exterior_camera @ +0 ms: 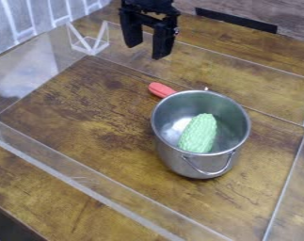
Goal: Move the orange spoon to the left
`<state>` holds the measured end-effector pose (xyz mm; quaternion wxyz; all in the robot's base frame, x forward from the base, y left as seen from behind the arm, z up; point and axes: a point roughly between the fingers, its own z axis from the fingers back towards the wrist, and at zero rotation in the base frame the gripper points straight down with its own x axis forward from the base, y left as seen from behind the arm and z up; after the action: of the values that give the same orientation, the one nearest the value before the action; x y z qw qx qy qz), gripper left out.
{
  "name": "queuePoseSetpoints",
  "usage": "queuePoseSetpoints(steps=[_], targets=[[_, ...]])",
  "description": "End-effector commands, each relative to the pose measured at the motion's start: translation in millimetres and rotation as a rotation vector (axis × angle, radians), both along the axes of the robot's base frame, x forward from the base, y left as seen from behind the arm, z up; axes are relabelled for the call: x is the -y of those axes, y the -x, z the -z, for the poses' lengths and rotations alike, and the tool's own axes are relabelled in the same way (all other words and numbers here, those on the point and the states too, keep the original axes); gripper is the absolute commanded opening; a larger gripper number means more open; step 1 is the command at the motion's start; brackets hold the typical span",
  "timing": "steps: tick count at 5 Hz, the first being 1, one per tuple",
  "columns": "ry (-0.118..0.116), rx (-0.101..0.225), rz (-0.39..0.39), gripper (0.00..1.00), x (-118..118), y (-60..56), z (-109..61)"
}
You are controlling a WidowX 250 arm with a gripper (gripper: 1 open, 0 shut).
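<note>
- Orange spoon [161, 90]: lies flat on the wooden table [79, 113], only its red-orange handle end showing; the rest is hidden behind the rim of the steel pot [200, 133].
- Pot stands upright just right of centre, 1 green knobbly object [200, 133] resting inside it.
- Gripper [149, 40]: black, pointing down, up at the far edge above and left of the spoon, well apart from it. Its 2 fingers are spread wide with nothing between them.
- Clear plastic walls [66, 165] fence the work area.
</note>
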<state>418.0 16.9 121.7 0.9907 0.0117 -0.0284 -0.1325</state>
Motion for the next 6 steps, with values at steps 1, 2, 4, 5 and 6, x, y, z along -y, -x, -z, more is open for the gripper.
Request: queuePoseSetpoints(steps=[1, 2, 4, 5, 6], targets=[[-0.005, 0.052, -0.036, 1.00, -11.8, -9.5, 0.5], [-0.012, 0.072, -0.053, 1.00, -17.4, -24.4, 15.0], [-0.011, 0.093, -0.038, 1.00, -4.5, -46.0, 23.6], [-0.007, 0.105, -0.004, 1.00, 8.2, -46.4, 17.9], [-0.002, 0.114, 0.033, 1.00, 22.5, -46.9, 6.0]])
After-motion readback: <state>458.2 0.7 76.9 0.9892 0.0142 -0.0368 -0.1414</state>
